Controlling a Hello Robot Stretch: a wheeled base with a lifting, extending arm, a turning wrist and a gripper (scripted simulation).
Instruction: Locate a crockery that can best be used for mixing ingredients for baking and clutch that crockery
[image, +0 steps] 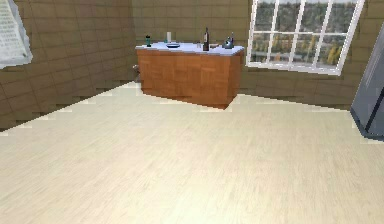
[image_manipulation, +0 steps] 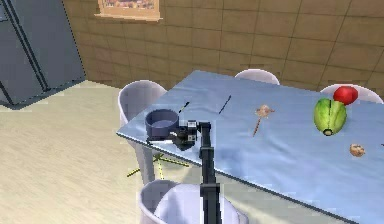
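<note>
1. Pale wood floor (image: 180, 160) takes up most of the forward view, with brown panelled walls behind it
2. Dark fridge (image_manipulation: 35, 50) stands in the arm side view's top left corner, and a tall dark appliance (image: 372, 100) sits at the forward view's right edge
3. Light blue surface (image_manipulation: 290, 140) runs across the arm side view, from near the middle out to the right edge
4. Wood-panelled surface (image: 190, 78) with a pale top stands at the far wall in the forward view. A dark bottle (image: 206, 40) and a few small bits I can't make out are on it
5. Big window (image: 300, 35) is up behind that, to the right
6. White chairs are tucked round the blue one: one on the near left (image_manipulation: 145, 100), one on the far side (image_manipulation: 257, 75), one at the bottom (image_manipulation: 185, 205)
7. The arm (image_manipulation: 207, 170) comes up from the bottom edge, over the near corner of the blue surface
8. The mixing bowl (image_manipulation: 160, 123), dark grey-blue and round, sits on that near left corner, right by the edge
9. Green melon-ish fruit (image_manipulation: 330, 117) with a red apple (image_manipulation: 345, 95) just behind it, well apart from the bowl, over on the right
10. The pincer (image_manipulation: 178, 135) is right at the bowl's right side. Honestly can't tell how wide it is or whether it's got hold of anything, since the bowl is resting on the surface right there
11. A small brownish thing (image_manipulation: 263, 112) lies mid-surface, and a thin dark utensil (image_manipulation: 228, 102) lies near it
</note>
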